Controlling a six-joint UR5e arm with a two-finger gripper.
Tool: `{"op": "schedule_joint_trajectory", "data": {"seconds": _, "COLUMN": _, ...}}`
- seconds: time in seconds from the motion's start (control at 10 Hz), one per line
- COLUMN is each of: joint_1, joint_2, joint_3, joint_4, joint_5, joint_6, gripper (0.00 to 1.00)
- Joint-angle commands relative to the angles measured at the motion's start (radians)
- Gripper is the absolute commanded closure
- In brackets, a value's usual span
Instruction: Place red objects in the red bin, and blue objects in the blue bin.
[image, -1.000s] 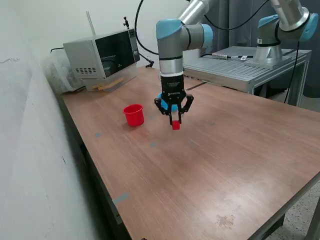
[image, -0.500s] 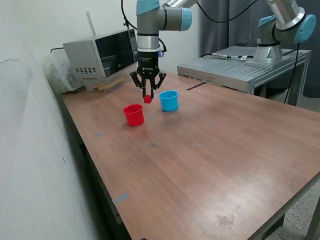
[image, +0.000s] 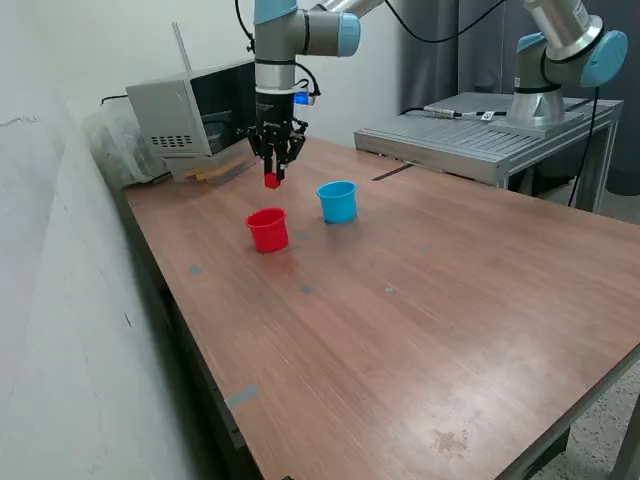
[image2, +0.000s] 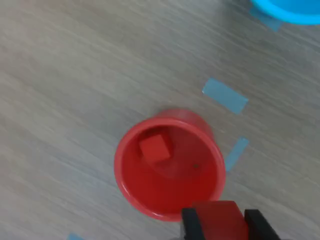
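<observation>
The gripper (image: 272, 172) is clamped on a small red cube (image2: 220, 220), pinched between its two black fingers (image2: 190, 223) and held in the air. Below it on the bench (image: 420, 320) stands the red cup (image: 267, 229), with what looks like another red cube (image2: 154, 148) inside. Farther back, toward the exterior view's right, stands the light-blue cup (image: 338, 201).
</observation>
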Motion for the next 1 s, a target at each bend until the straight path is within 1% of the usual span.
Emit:
{"op": "schedule_joint_trajectory", "data": {"seconds": 0.0, "joint_1": 0.016, "joint_2": 0.011, "joint_3": -0.008, "joint_4": 0.003, "joint_5": -0.005, "joint_6": 0.141, "gripper": 1.00}}
{"op": "schedule_joint_trajectory", "data": {"seconds": 0.2, "joint_1": 0.039, "joint_2": 0.066, "joint_3": -0.077, "joint_4": 0.003, "joint_5": -0.002, "joint_6": 0.153, "gripper": 1.00}}
{"op": "schedule_joint_trajectory", "data": {"seconds": 0.3, "joint_1": 0.039, "joint_2": 0.089, "joint_3": -0.100, "joint_4": -0.001, "joint_5": -0.005, "joint_6": 0.153, "gripper": 1.00}}
{"op": "schedule_joint_trajectory", "data": {"seconds": 0.4, "joint_1": 0.038, "joint_2": 0.121, "joint_3": -0.142, "joint_4": 0.002, "joint_5": -0.007, "joint_6": 0.155, "gripper": 1.00}}
{"op": "schedule_joint_trajectory", "data": {"seconds": 0.5, "joint_1": 0.026, "joint_2": 0.134, "joint_3": -0.154, "joint_4": -0.001, "joint_5": -0.013, "joint_6": 0.162, "gripper": 1.00}}
{"op": "schedule_joint_trajectory", "data": {"seconds": 0.6, "joint_1": 0.007, "joint_2": 0.140, "joint_3": -0.155, "joint_4": -0.001, "joint_5": -0.031, "joint_6": 0.191, "gripper": 1.00}}
{"op": "schedule_joint_trajectory", "data": {"seconds": 0.7, "joint_1": 0.000, "joint_2": 0.143, "joint_3": -0.154, "joint_4": -0.003, "joint_5": -0.037, "joint_6": 0.193, "gripper": 1.00}}
{"op": "schedule_joint_trajectory", "data": {"seconds": 0.9, "joint_1": -0.011, "joint_2": 0.148, "joint_3": -0.148, "joint_4": -0.004, "joint_5": -0.038, "joint_6": 0.193, "gripper": 1.00}}
